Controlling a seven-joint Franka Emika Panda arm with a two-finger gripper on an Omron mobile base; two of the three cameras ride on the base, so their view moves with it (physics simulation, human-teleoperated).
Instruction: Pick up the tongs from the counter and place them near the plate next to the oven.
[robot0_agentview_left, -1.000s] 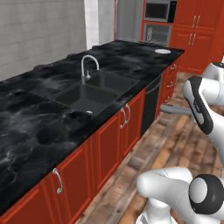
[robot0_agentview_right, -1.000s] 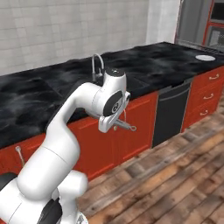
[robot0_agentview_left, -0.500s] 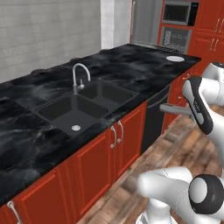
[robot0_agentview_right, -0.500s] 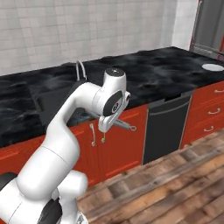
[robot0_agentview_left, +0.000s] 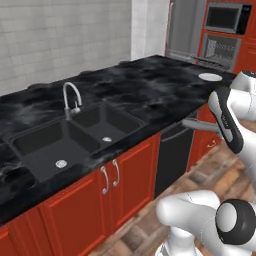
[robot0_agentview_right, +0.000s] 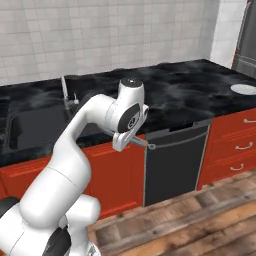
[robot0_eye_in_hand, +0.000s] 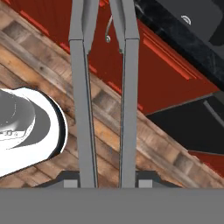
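My tool (robot0_eye_in_hand: 103, 177) grips the slender grey metal tongs (robot0_eye_in_hand: 104, 87), away from the small white round plate (robot0_agentview_left: 210, 77) on the black surface (robot0_agentview_left: 150, 85).

we see matt grey metal tongs (robot0_eye_in_hand: 105, 100), a glossy black counter (robot0_agentview_left: 150, 85) veined like marble over smooth red cabinet fronts (robot0_agentview_right: 112, 175), a plain white plate (robot0_agentview_left: 210, 77), and a worn wood-plank floor (robot0_agentview_right: 200, 220).

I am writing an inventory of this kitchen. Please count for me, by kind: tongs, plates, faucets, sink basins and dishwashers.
Tongs: 1
Plate: 1
Faucet: 1
Sink basins: 2
Dishwasher: 1
Total: 6
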